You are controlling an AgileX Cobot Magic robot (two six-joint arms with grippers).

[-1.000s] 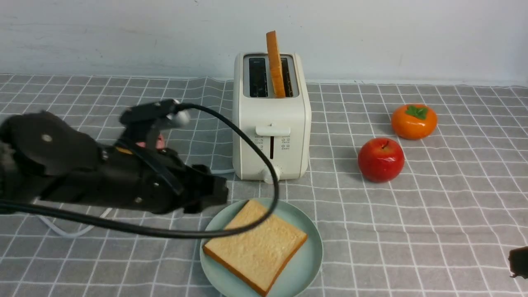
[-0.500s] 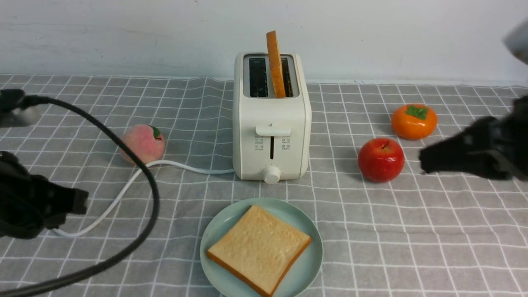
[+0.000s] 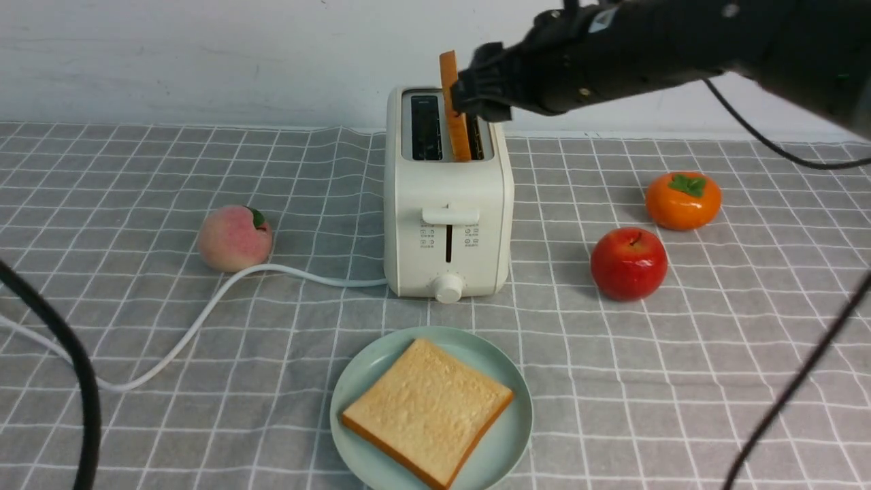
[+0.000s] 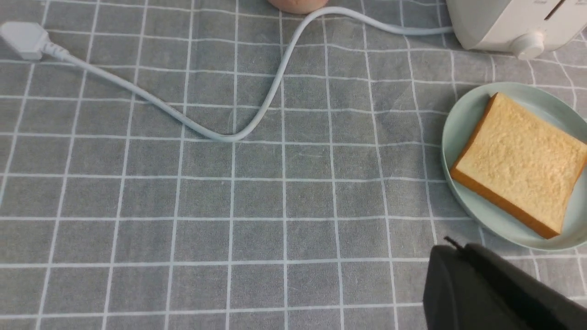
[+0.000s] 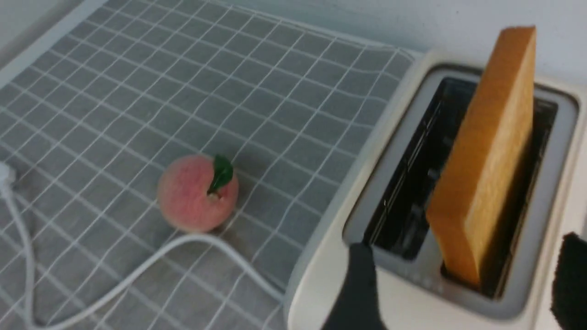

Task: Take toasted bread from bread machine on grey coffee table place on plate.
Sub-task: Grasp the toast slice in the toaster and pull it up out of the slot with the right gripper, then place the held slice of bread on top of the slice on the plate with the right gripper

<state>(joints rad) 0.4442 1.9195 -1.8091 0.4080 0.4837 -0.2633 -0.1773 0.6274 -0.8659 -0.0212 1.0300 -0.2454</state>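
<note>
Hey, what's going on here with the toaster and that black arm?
A robot is moving toast from a cream-white two-slot toaster to a round pale mint-green plate on a grey checked tablecloth. One golden square slice already lies flat on the plate. The second slice stands upright in the toaster slot on the robot's right. The right arm's black tool is open close beside it, not yet gripping. The left tool is shut and holds nothing.

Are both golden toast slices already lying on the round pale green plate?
No, one toast slice stands in the cream-white toaster.
</note>
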